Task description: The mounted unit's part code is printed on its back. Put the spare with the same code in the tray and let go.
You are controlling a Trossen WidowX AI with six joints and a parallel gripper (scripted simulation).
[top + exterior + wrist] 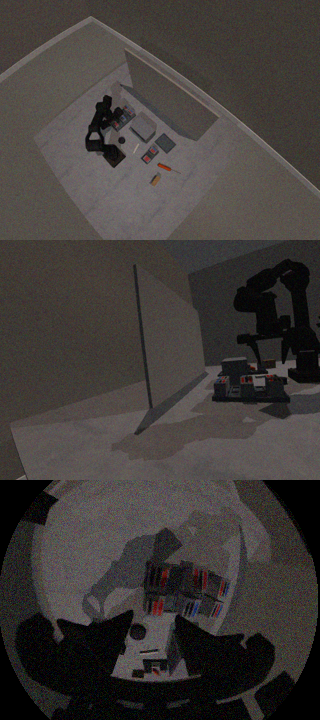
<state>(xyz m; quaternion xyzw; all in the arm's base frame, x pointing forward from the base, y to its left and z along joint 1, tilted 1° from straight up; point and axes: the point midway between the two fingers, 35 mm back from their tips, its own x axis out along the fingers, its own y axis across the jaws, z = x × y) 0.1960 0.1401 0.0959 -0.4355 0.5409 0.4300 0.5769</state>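
My gripper (pixel 111 118) (pixel 271 363) (pixel 155 615) is open, its fingers partly drawn in, with nothing between them. It points down above the table beside the rack of spares. The dark rack (pixel 126 123) (pixel 250 400) holds several grey block-shaped spares (pixel 221 386) (pixel 158 606) with red, blue and black bars on top; all slots are filled. The grey housing (pixel 143 126) (pixel 233 365) stands beside the rack. The flat dark tray (pixel 165 142) is empty. Which part is the mounted unit I cannot tell; no code on a back is readable.
A small holder with two labelled blocks (pixel 146 158) lies near the tray. Also there are an orange screwdriver (pixel 164 167), a tan block (pixel 155 180), a white stick (pixel 136 148) and a black disc (pixel 121 140). A tall upright panel (pixel 170 95) (pixel 170 343) stands behind the housing.
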